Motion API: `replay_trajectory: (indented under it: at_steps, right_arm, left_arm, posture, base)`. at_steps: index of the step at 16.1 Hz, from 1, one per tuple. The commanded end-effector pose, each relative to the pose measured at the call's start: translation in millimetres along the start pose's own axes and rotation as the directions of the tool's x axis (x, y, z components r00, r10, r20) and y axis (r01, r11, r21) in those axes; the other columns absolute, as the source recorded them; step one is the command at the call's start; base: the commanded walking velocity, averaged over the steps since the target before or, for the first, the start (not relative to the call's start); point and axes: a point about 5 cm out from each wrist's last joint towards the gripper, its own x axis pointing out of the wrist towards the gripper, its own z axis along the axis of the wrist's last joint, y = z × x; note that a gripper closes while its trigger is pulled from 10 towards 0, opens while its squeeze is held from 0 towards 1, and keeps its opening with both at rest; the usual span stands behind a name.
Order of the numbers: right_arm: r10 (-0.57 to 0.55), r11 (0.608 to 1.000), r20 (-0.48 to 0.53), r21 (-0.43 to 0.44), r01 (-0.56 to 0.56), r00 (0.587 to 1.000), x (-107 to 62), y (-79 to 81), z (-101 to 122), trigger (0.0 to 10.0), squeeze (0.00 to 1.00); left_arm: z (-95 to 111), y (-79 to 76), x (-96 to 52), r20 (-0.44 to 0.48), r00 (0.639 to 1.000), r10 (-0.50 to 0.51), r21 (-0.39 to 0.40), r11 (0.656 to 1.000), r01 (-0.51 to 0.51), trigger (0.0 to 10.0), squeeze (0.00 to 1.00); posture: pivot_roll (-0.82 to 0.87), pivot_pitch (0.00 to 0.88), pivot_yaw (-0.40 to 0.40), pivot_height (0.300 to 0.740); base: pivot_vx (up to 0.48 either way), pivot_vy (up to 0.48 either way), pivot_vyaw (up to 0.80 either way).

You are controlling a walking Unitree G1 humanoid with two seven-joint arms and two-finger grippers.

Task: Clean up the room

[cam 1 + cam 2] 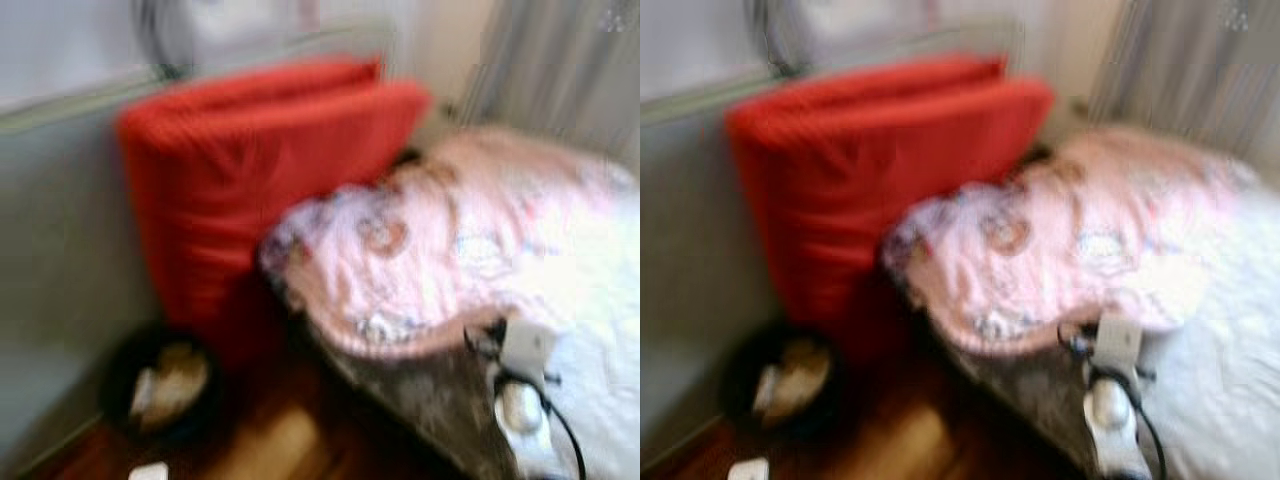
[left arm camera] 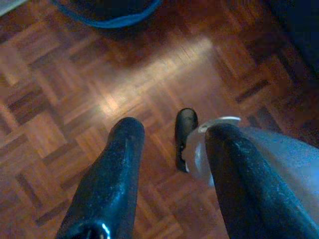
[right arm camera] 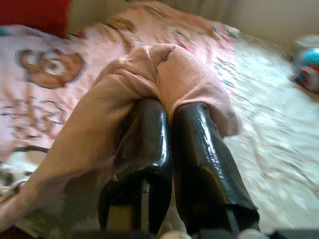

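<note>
Right, here is how I read it from my station.

Right pincer [image 3: 167, 112]: its two black fingers are pressed nearly together on a bunched fold of the pink blanket [image 3: 124, 74], which I judge to be the thing I am tidying.
Blanket position: it lies over the bed [image 1: 600, 380], centre and right of the head view, with its printed edge hanging toward the dark bed side at lower centre.
Left pincer [image 2: 172, 149]: fingers spread apart with nothing between them, hanging over the parquet floor [image 2: 75, 99].
Risk, grip: I hold only a small pinch of cloth, so I think a hard pull could slide the fold out of the fingers.
Risk, drag: the blanket's weight lies mostly on the mattress, so I expect a tug could rumple it further or drop the loose edge to the floor.
Risk, vision: both head views are blurred, so I cannot place things finely.
Risk, neighbours: a red cushion [image 1: 260, 180] stands at upper left of the head view just beside the blanket, and a dark basket [image 1: 165, 385] sits at lower left; a wide sweep might knock either.
Writing: I can read none; the blanket carries cartoon figures but no legible lettering or brand.
</note>
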Motion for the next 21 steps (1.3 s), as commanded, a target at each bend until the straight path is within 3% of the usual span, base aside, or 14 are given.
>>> replay_trajectory:
  at_steps: [1, 4, 10, 18, 21]
  right_arm:
    - [-0.016, 1.000, -0.019, -0.013, 0.016, 1.000, -0.9, -4.5, -3.4, 10.0, 0.00]
    - [-0.039, 0.998, -0.117, -0.045, 0.034, 0.992, -4.7, -8.7, -19.0, 10.0, 0.00]
    - [-0.161, 0.987, -0.307, -0.073, 0.145, 0.938, -11.5, -34.6, -46.9, 10.0, 0.00]
    - [-0.122, 0.991, -0.536, -0.110, 0.075, 0.835, -43.6, -33.7, -92.7, 10.0, 0.00]
    - [-0.098, 0.993, -0.579, -0.112, 0.040, 0.809, -52.7, -31.5, -102.4, 10.0, 0.00]
  left_arm:
    - [-11.9, -1.8, -2.8, -0.047, 0.999, -0.006, 0.002, 1.000, 0.006, 10.0, 0.00]
    - [-12.2, -1.7, -2.8, -0.049, 0.999, -0.003, 0.002, 1.000, 0.003, 10.0, 0.00]
    - [-12.2, -1.4, -2.8, -0.054, 0.999, -0.009, 0.008, 1.000, 0.009, 10.0, 0.00]
    - [-12.0, -2.1, -2.7, -0.057, 0.998, -0.022, 0.019, 1.000, 0.023, 10.0, 0.00]
    - [-11.9, -2.2, -2.6, -0.057, 0.998, -0.024, 0.025, 0.999, 0.026, 10.0, 0.00]
  posture:
    - [0.06, 0.017, -0.019, 0.740]
    - [0.06, 0.021, -0.020, 0.740]
    - [0.06, 0.027, -0.019, 0.740]
    - [0.06, 0.028, -0.018, 0.740]
    - [0.06, 0.028, -0.018, 0.740]
  base:
    - [0.000, 0.000, 0.00]
    - [0.000, 0.000, 0.00]
    - [0.000, 0.000, 0.00]
    - [0.000, 0.000, 0.00]
    - [0.000, 0.000, 0.00]
